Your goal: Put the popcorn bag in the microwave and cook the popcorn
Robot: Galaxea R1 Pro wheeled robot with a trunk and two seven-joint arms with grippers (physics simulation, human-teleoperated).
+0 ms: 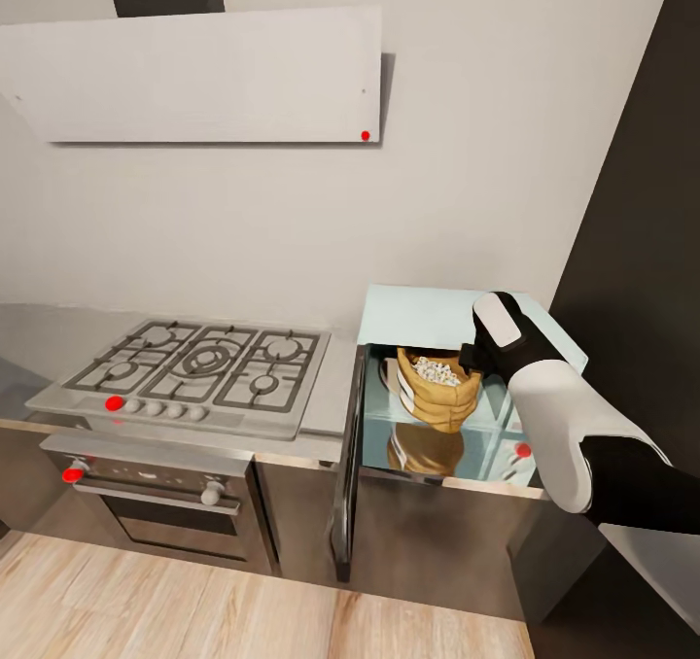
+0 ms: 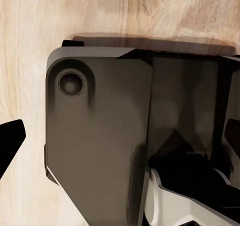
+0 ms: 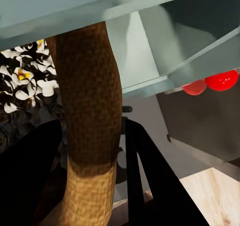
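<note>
A: Where is the popcorn bag (image 1: 439, 397) now?

B: Right of centre in the head view, standing upright inside the open microwave (image 1: 428, 314), with the pale popcorn (image 1: 437, 371) heaped at its mouth. The door (image 1: 348, 460) hangs open toward the hob (image 1: 199, 364).

A: And the gripper?

B: The right gripper (image 3: 92, 156) is at the bag's right-hand rim. In the right wrist view the woven wall runs up between the two dark fingers (image 3: 142, 171), so I'd call it clamped on the bag's side.

A: Which way does release go?

B: The bag's long axis is vertical, the arm reaches in from the lower right, so my guess is the fingers part and draw back out along that line, clear of the door.

A: The left gripper?

B: The left wrist view shows wood floor (image 2: 30, 46) and the robot's own dark body; whether that gripper is apart or together I cannot tell.
</note>
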